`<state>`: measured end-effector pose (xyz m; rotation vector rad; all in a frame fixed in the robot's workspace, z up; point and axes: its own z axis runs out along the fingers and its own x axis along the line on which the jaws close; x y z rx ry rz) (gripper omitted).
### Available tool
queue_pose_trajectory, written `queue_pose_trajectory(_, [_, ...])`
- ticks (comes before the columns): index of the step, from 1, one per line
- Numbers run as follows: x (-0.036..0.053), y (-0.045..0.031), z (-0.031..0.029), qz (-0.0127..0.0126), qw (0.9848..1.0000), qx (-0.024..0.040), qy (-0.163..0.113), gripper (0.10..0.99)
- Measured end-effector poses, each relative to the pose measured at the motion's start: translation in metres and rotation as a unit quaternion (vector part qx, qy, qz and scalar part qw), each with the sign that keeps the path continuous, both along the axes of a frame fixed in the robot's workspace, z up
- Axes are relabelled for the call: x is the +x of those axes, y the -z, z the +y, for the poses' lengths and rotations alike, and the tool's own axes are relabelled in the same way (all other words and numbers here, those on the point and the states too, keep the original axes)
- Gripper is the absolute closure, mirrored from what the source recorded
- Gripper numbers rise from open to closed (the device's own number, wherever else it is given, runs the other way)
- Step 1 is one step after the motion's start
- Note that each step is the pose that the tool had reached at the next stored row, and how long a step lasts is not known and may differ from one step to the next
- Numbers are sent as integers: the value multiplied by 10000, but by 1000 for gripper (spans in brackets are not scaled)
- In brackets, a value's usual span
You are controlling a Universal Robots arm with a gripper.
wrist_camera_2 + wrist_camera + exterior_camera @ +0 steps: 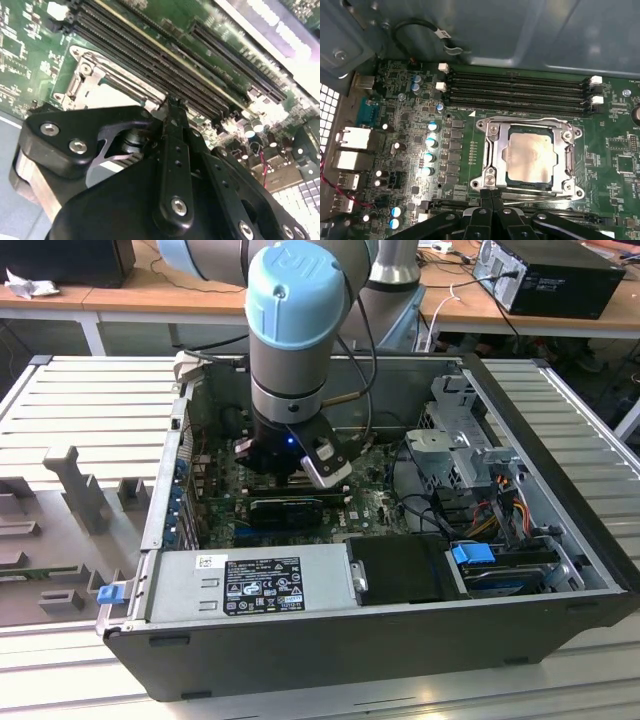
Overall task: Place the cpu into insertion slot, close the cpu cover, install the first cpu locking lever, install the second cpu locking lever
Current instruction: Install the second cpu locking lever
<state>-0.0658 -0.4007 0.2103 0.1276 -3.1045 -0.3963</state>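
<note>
In the first wrist view the cpu (527,156) lies flat in the insertion slot (496,181), its silvery face showing through the cut-out of the cpu cover (492,150), which is down over it. One thin locking lever (520,119) runs along the socket side nearest the memory slots. A second locking lever (540,198) runs along the opposite side, right by my fingertips. My gripper (491,194) is shut with nothing visibly between the fingers, its tips at that socket edge. In the second wrist view the gripper (172,105) meets the socket's corner (85,70). The exterior view shows the gripper (290,468) low inside the case.
Long black memory slots (520,90) lie beside the socket. Blue-topped capacitors (431,142) and rear ports (350,140) flank it. In the exterior view the open case wall (300,640), the power supply (260,585), the drive cage (460,455) and cables (500,505) surround the board.
</note>
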Motion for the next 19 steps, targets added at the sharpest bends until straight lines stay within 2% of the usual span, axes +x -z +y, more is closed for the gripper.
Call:
queue_pose_trajectory(2, [-14, 2, -54, -2, 9999, 104, -3, 980])
queue_pose_trajectory(3, [-35, 2, -64, -11, 9999, 121, -3, 980])
queue_pose_trajectory(9, [-70, 15, -75, -13, 9999, 126, -10, 980])
queue_pose_trajectory(13, [-82, 40, -73, -13, 9998, 187, -10, 980])
queue_pose_trajectory(19, [-82, 99, -18, -13, 9997, 232, -10, 980])
